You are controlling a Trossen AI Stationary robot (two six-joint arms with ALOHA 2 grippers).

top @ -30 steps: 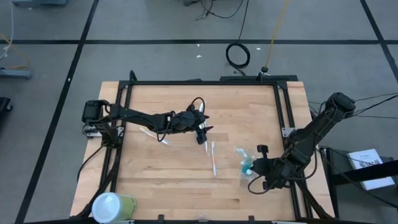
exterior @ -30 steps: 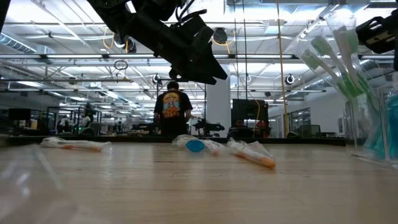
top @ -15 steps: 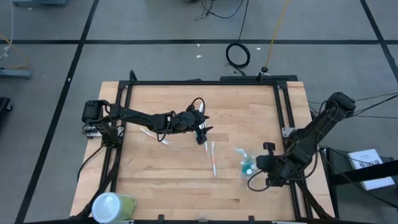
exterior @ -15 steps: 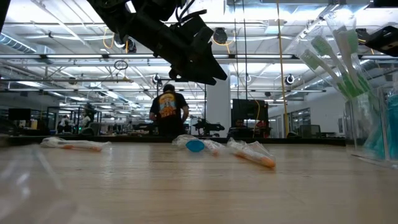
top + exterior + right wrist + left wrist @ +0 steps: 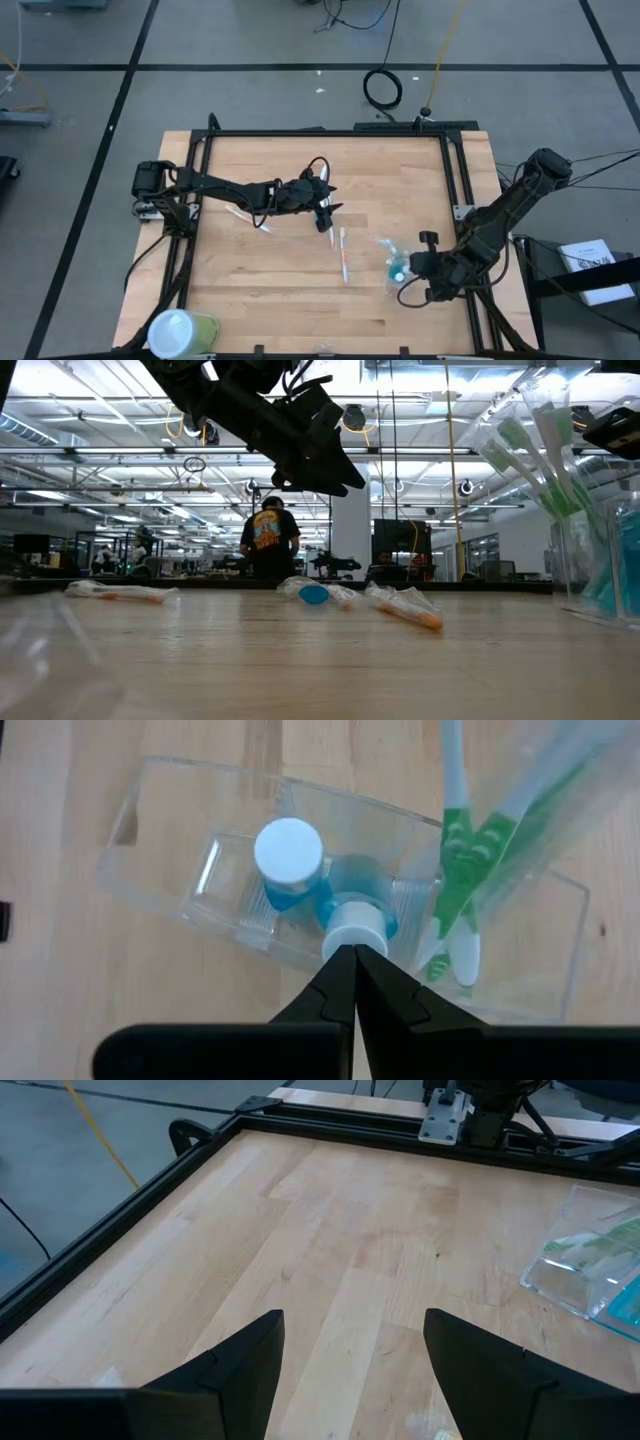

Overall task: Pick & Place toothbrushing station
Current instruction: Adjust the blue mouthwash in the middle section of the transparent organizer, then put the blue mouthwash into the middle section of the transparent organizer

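Right gripper (image 5: 354, 952) closed, empty, tips just above the clear holder (image 5: 200, 890) with teal tubes (image 5: 290, 860) and green toothbrushes (image 5: 462, 850). Left gripper (image 5: 350, 1345) open over bare table (image 5: 330, 1230); orange toothbrush (image 5: 343, 258) just beside it.

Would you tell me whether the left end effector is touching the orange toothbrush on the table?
Apart: the low view shows the left end effector well above the orange toothbrush.

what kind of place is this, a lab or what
Probably a robotics lab in a big industrial hall. A wooden table in a black frame stands on a grey floor with taped lines; beyond it are ceiling lights, workstations and a person.
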